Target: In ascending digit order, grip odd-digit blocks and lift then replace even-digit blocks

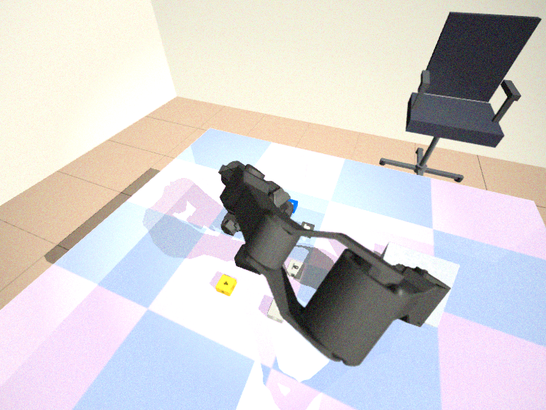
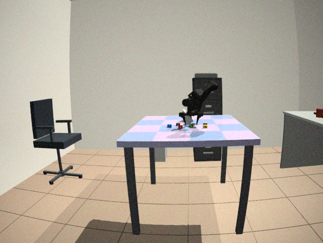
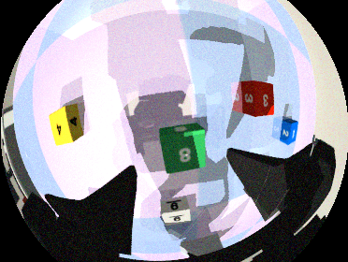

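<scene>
My gripper (image 2: 191, 124) (image 3: 182, 162) is open. Its fingertips stand either side of the green block (image 2: 191, 126) (image 3: 177, 156), with a gap on both sides in the wrist view; this block shows an 8. The red block (image 2: 180, 126) (image 3: 250, 99) shows a 3. The blue block (image 1: 295, 205) (image 2: 169, 126) (image 3: 286, 131) seems to show a 2. The yellow block (image 1: 225, 284) (image 2: 205, 126) (image 3: 60, 127) shows a 4. A pale block (image 1: 294, 268) (image 3: 176, 216) shows a 6 or 9; I cannot tell which. The arm hides the green and red blocks in the top view.
Another pale block (image 1: 307, 227) (image 2: 178, 124) stands beyond the arm, and a further one (image 1: 274, 311) (image 2: 204, 123) is partly hidden by it in the top view. All stand on the checkered table (image 1: 119, 374) (image 2: 140, 135). An office chair (image 1: 454, 114) (image 2: 57, 138) is off the table.
</scene>
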{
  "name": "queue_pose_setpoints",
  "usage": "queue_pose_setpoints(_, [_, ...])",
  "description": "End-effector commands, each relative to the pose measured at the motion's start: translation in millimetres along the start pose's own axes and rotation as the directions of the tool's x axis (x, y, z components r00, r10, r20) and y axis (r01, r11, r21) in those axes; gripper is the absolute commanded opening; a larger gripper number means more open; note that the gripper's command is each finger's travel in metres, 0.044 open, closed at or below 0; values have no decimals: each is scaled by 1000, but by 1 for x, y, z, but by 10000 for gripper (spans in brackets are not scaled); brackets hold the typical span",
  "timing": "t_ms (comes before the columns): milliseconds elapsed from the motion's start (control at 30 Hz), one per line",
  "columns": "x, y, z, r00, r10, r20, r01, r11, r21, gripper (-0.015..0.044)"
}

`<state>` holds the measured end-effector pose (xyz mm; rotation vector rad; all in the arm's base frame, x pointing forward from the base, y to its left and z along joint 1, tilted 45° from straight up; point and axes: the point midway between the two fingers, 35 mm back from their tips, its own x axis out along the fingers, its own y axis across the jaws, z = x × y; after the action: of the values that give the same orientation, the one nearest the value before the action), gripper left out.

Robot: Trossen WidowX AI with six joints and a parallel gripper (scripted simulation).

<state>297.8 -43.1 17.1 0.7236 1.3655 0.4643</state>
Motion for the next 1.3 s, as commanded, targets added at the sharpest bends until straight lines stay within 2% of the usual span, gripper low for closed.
queue_pose_setpoints(0, [-22, 0, 1, 1000, 0, 4, 0, 1000, 0, 400])
queue_pose_setpoints(167, [-34, 0, 0, 1000, 1, 3, -1, 1000, 0, 400])
queue_pose_setpoints(233, [-42, -1, 2, 1000, -1, 3, 1, 1000, 0, 348])
queue_pose_setpoints(400, [-106, -1, 1, 1000, -3, 2, 3, 1000, 1, 216])
queue_pose_setpoints(533, [-115, -1, 0, 1000, -3, 2, 3, 1000, 1, 120])
queue_pose_setpoints(833, [-115, -1, -2, 1000, -3, 2, 3, 1000, 2, 120])
queue_pose_setpoints(1067, [-115, 14, -77, 1000, -2, -2, 2, 1000, 6, 120])
queue_pose_setpoints(1267, [-114, 16, -85, 1000, -1, -3, 1, 1000, 6, 120])
